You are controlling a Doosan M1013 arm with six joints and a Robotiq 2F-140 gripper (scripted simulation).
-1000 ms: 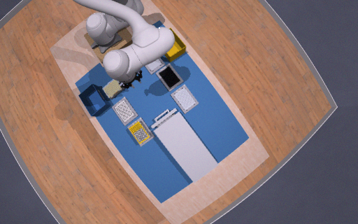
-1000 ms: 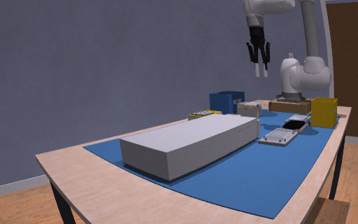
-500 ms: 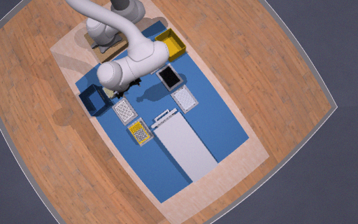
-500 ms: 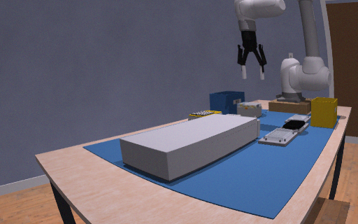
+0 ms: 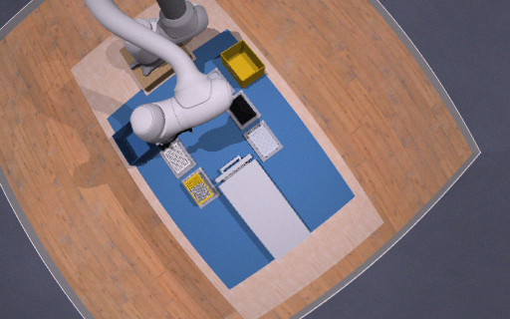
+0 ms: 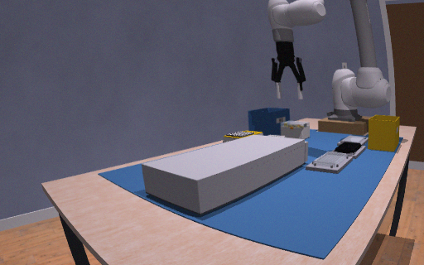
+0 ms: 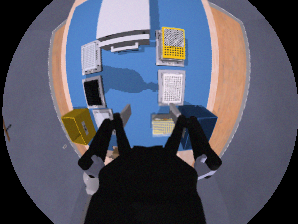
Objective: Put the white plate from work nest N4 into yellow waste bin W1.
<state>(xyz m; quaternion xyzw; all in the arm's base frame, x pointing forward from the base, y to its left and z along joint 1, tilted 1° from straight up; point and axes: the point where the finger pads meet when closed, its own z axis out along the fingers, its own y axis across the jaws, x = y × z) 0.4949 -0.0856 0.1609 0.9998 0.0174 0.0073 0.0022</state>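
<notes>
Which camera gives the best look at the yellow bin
The top view: the yellow bin shows whole, its inside open to view. The exterior view shows only its side walls; the wrist view shows it small and distorted.

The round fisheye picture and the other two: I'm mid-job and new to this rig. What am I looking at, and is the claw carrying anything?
One white robot arm stands at the bench's end. The pictures come from overhead, from the side, and from a camera on the wrist looking down past the claw. The claw is open, high above the blue mat, carrying nothing. On the mat lie a long grey box, the yellow bin, a blue bin and several small trays with plates, among them a white plate.
</notes>
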